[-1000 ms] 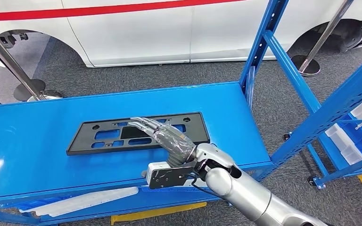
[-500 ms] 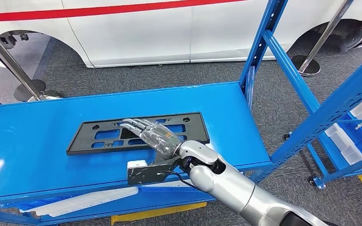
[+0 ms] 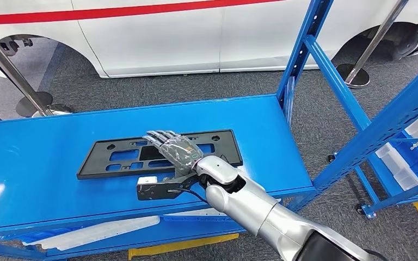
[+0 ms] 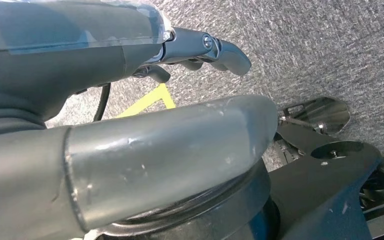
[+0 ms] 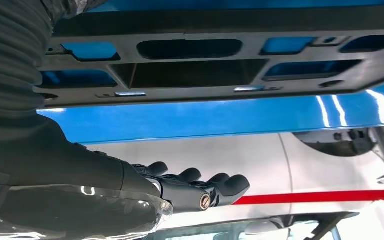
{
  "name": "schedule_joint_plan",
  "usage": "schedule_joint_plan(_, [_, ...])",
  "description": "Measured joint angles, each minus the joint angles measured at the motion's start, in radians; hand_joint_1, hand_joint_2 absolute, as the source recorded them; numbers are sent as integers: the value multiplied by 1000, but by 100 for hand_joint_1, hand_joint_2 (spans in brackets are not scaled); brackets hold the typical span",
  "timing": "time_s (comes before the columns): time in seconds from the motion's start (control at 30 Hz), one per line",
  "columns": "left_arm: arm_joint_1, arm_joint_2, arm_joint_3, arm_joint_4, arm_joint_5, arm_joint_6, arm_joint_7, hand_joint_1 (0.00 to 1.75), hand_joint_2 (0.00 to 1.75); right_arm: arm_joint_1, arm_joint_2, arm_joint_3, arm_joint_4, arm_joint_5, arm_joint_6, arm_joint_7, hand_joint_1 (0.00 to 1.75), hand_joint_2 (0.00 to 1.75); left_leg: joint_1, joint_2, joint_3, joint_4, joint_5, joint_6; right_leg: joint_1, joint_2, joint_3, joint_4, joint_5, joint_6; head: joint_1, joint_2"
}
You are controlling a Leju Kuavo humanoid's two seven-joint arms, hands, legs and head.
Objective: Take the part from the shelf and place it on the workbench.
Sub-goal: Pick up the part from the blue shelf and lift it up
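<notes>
One blue workbench [image 3: 43, 163], grey carpet [image 3: 196, 81], white car [image 3: 158, 38]

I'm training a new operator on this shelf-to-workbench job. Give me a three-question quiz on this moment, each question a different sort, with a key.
1. True or false: the right hand has lifted the black plastic part clear of the blue surface.
2. Multiple choice. The right hand is: A) gripping the part's edge; B) fingers extended above the part, holding nothing; C) pinching a screw.
3. Fill in: behind the blue surface stands a white ___ with a red stripe.

Key
1. False: the part lies flat on the surface.
2. B
3. Vehicle. The left hand appears over grey carpet, holding nothing visible.
</notes>
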Motion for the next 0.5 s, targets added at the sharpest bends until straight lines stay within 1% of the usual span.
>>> schedule_joint_plan(0.23, [-1, 0, 2, 0, -1, -4, 0, 0, 0, -3, 15, 0, 79, 42, -30, 1, 0, 175, 0, 0, 0, 0, 0, 0, 0, 0, 0, 0, 0, 0, 0, 0])
schedule_joint_plan(0.5, [-2, 0, 5, 0, -10, -9, 0, 0, 0, -6, 16, -1, 193, 97, -68, 5, 0, 175, 0, 0, 0, 0, 0, 0, 0, 0, 0, 0, 0, 0, 0, 0])
